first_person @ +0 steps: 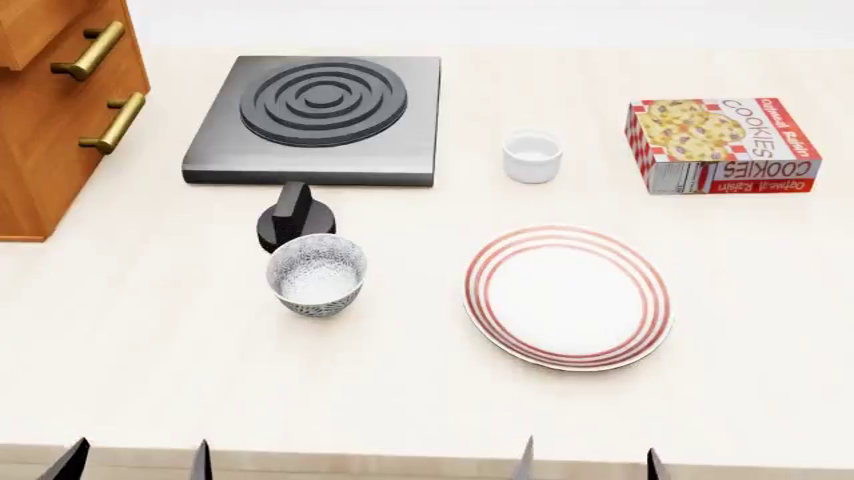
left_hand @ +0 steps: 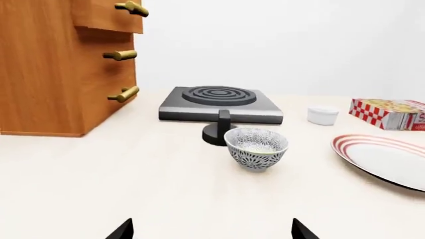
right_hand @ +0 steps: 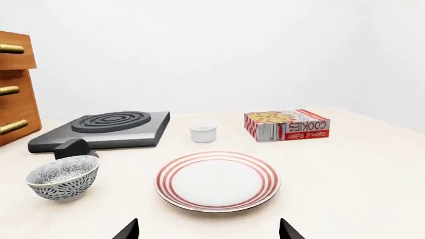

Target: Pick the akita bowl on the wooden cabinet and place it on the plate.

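Note:
The wooden cabinet [first_person: 40,130] stands at the far left; only its drawer fronts show, its top is out of view, and the akita bowl on it is out of view too. A grey-blue speckled bowl [first_person: 316,275] stands upright on the tabletop, left of the red-ringed plate [first_person: 567,297], which has nothing on it. In the left wrist view this bowl [left_hand: 256,148] is well ahead of my open left gripper [left_hand: 212,231]. My right gripper [right_hand: 209,231] is open, just short of the plate [right_hand: 217,180]. Both grippers [first_person: 134,465] [first_person: 590,465] hang near the table's front edge, holding nothing.
A grey hotplate [first_person: 320,110] lies at the back, with a black knob [first_person: 294,218] just behind the speckled bowl. A plain white cup [first_person: 531,156] and a cookie box [first_person: 721,145] sit behind the plate.

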### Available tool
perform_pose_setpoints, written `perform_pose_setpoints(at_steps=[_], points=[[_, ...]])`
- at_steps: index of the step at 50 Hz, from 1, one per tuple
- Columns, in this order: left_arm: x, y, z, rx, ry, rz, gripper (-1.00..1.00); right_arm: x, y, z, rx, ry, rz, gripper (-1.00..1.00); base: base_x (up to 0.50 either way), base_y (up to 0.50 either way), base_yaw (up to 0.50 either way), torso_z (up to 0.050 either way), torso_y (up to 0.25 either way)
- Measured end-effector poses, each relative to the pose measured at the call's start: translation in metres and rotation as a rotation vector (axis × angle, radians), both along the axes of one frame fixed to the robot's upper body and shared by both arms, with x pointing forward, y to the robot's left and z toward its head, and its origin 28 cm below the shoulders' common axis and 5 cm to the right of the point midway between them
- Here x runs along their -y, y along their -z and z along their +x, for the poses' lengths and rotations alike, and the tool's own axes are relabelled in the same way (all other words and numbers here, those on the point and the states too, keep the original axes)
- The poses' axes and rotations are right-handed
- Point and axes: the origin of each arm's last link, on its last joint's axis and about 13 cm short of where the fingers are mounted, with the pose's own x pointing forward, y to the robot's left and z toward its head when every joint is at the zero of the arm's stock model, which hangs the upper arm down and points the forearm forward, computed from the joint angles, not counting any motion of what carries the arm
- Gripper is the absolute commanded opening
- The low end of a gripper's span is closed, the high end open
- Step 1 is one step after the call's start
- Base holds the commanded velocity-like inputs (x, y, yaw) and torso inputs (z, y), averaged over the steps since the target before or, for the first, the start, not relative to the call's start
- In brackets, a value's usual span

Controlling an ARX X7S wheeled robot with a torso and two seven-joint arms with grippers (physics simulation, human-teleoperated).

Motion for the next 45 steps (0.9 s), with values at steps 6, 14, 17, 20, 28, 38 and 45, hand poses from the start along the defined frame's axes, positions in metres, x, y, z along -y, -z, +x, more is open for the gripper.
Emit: perform_pose_setpoints(at_steps=[6,14,17,20,28,38,45], points=[[0.001,-0.015,0.000,0.053,0.015,-0.023,1.00,0.001,-0.021,-0.001,0.044,0.043,0.000,1.00,0.00,0.00,0.00,0.000,0.000],[0.006,-0.057,0.011,0.180,0.036,-0.044,1.00,0.002,-0.081,-0.003,0.183,0.030,0.029,1.00,0.00,0.00,0.00,0.000,0.000],[0.007,-0.067,0.012,0.211,0.042,-0.049,1.00,0.001,-0.094,-0.006,0.217,0.021,0.033,1.00,0.00,0.00,0.00,0.000,0.000],[0.007,-0.075,0.013,0.234,0.045,-0.053,1.00,0.001,-0.103,-0.010,0.242,0.013,0.037,1.00,0.00,0.00,0.00,0.000,0.000],[0.007,-0.087,0.013,0.274,0.050,-0.054,1.00,-0.001,-0.117,-0.016,0.284,-0.007,0.036,1.00,0.00,0.00,0.00,0.000,0.000],[0.004,-0.100,0.014,0.310,0.045,-0.030,1.00,-0.001,-0.125,-0.021,0.312,-0.012,0.033,1.00,0.00,0.00,0.00,0.000,0.000],[0.002,-0.119,0.018,0.342,0.052,0.011,1.00,0.000,-0.129,-0.023,0.328,-0.008,0.031,1.00,0.00,0.00,0.00,0.000,0.000]])
